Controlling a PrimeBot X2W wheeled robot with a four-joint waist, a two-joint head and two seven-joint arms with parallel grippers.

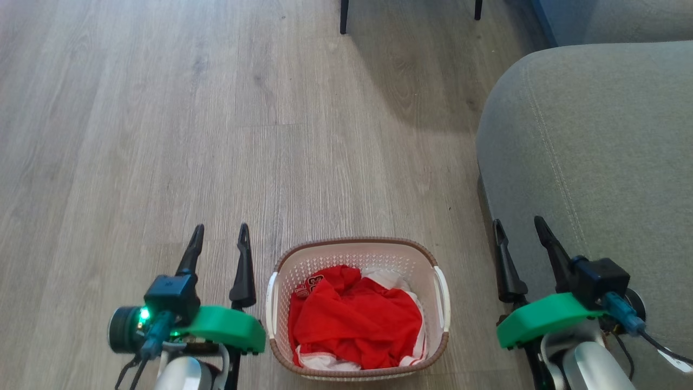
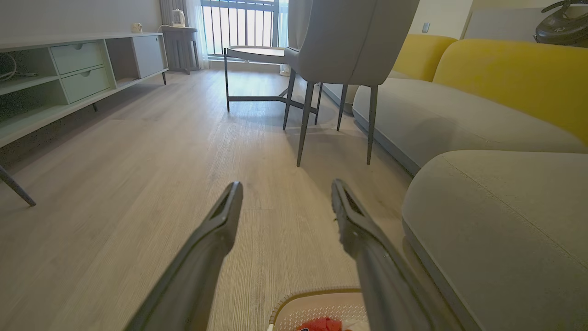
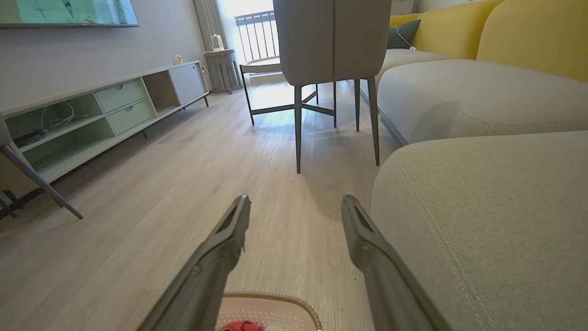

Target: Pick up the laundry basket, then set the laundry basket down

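Note:
The laundry basket [image 1: 379, 254], cream-white with a brown rim and white side handles, stands on the wood floor at the bottom centre of the head view, red-and-white clothes inside. My left gripper [image 1: 221, 234] hangs open just left of it, fingers apart and holding nothing. My right gripper [image 1: 518, 226] is open to the basket's right, over the edge of the grey sofa seat. The basket's far rim [image 2: 317, 294] peeks in at the bottom of the left wrist view below the open left gripper [image 2: 285, 193]. It also shows [image 3: 275, 301] under the open right gripper [image 3: 296, 204].
A grey sofa seat [image 1: 590, 146] fills the right side, close to the basket. Ahead stand a grey chair [image 2: 349, 41] on thin dark legs and a round side table [image 2: 252, 53]. A long low cabinet [image 2: 69, 78] lines the left wall. Wood floor [image 1: 189, 119] stretches ahead and left.

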